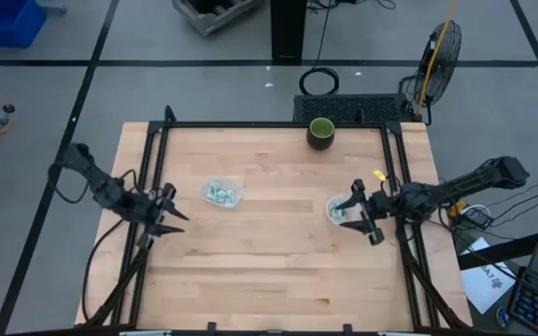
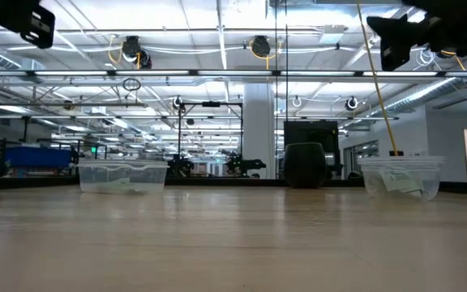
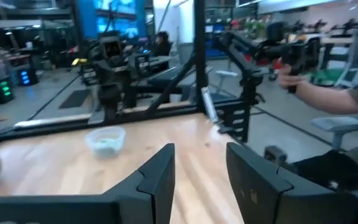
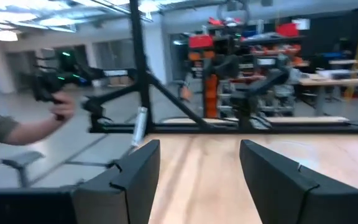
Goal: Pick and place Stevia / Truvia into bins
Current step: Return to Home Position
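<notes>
The pale green and white sachets show only inside the two clear containers. Some lie in the squarish one, left of the table's centre. Others lie in the round one, toward the right edge. Both containers stand on their bases on the wood. My left gripper is open, raised above the table to the left of the squarish container. My right gripper is open, raised over the round container. Both grippers are empty.
A dark green cup stands near the middle of the far edge. A black metal frame runs along the table's sides. A person's arm shows beyond the table, holding a dark handle. Bare wood lies toward the near edge.
</notes>
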Robot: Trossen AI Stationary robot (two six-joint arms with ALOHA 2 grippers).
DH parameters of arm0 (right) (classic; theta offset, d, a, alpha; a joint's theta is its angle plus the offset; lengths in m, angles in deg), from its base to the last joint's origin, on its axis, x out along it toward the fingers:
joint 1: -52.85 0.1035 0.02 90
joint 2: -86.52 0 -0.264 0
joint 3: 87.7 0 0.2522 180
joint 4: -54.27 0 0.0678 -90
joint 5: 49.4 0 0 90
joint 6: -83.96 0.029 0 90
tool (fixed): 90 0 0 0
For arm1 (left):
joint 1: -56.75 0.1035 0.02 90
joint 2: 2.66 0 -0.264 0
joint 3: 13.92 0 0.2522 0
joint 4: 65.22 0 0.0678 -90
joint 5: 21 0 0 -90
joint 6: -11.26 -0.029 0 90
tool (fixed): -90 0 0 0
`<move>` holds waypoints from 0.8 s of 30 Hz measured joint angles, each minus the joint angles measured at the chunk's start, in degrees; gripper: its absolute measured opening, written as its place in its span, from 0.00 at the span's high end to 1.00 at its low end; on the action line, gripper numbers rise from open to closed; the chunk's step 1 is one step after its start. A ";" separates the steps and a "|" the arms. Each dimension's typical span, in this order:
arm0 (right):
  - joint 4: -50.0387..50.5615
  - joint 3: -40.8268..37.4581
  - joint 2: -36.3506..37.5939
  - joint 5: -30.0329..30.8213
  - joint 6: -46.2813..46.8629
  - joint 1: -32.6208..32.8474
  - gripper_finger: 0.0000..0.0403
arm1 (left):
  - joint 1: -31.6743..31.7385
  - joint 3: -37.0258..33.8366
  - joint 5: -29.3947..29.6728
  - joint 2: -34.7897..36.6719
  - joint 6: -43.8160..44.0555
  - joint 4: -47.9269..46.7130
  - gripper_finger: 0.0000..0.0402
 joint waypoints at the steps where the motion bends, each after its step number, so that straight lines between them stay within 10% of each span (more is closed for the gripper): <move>1: 1.72 0.00 1.03 -0.30 0.02 -1.23 0.47 | 0.74 -0.07 -0.02 1.50 0.10 -1.53 0.63; 24: 23.01 -7.58 23.08 -0.95 -3.84 -7.13 0.47 | 3.92 -2.37 11.17 9.10 2.36 -10.28 0.63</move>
